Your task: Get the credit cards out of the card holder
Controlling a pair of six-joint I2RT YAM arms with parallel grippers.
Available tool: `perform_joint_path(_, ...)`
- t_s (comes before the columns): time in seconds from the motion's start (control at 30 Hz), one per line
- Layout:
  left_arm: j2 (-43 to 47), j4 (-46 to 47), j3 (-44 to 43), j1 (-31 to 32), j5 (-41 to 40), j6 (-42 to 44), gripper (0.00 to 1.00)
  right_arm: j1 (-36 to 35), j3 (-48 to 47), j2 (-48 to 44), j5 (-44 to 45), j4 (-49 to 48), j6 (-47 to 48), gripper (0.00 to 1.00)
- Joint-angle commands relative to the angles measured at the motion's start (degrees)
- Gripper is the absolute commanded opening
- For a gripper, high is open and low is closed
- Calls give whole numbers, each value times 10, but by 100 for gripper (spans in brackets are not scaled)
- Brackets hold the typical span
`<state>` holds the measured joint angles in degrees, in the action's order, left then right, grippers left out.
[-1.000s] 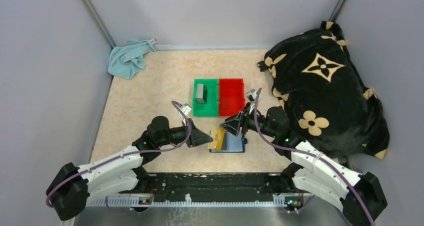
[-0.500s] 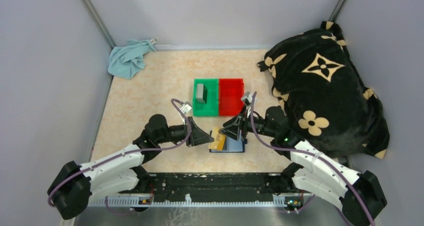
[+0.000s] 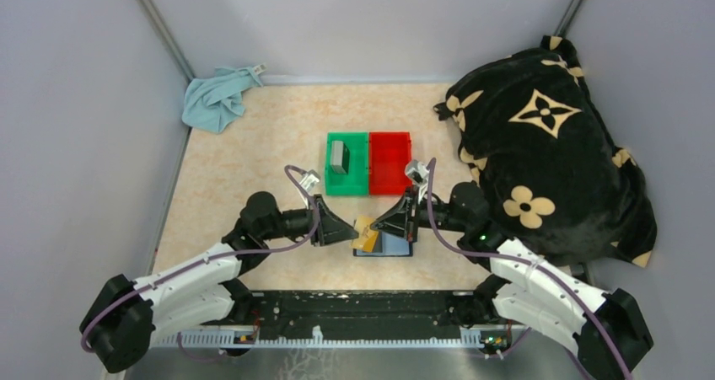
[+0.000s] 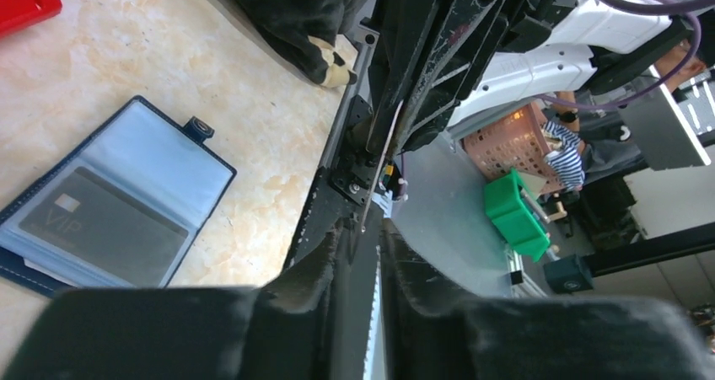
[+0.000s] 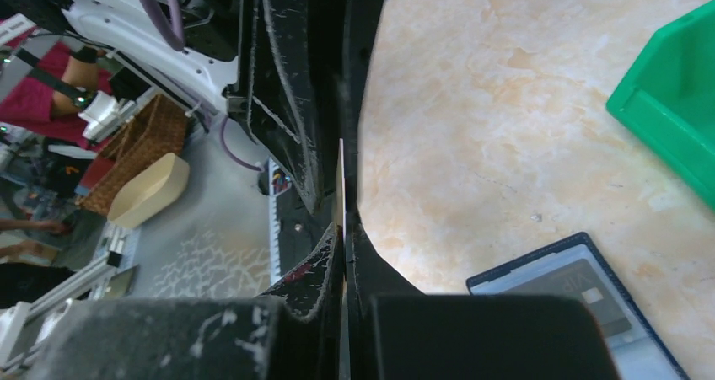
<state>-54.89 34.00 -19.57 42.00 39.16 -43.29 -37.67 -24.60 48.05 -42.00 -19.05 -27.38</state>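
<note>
Passing gold card [image 3: 365, 233] btwn grippers, frame centre. Right gripper [image 3: 376, 227] jaws pinch its edge; left gripper [image 3: 351, 232] jaws slightly parted. Card holder [image 3: 393, 246] lies open just below, grey card [image 4: 101, 228] inside. Advise: left backs clear before right lifts.

Front and centre on the table [image 3: 253, 195], the card holder [image 3: 389, 247] lies opened flat, a stowed card [image 4: 101, 227] in its pocket. Over its left half there's a lifted card [image 3: 365, 233], right between the two arms: left gripper [image 3: 349, 232] on its left, right gripper [image 3: 381, 226] on its right. Just behind the holder, two bins side by side and touching: left bin [image 3: 350, 179] with a small block [image 3: 339, 156] inside, right bin [image 3: 389, 163] beside it. In the far-left corner lies a cloth [image 3: 217, 99], and along the right side, a blanket [image 3: 548, 152].
</note>
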Motion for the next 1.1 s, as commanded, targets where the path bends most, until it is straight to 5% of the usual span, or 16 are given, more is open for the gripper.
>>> perform_joint_path(0.0,31,8,5,-2,-3,6,36,4,14,-3,-19,-97,-45,0)
perform_joint_path(0.13,44,7,8,-2,-5,0,49,4,12,11,-21,-149,-75,0)
perform_joint_path(0.83,55,-18,11,-2,-24,4,40,39,-19,16,-39,-157,-98,0)
perform_joint_path(1.07,41,-18,14,-2,-23,9,30,41,-24,26,-39,-166,-103,0)
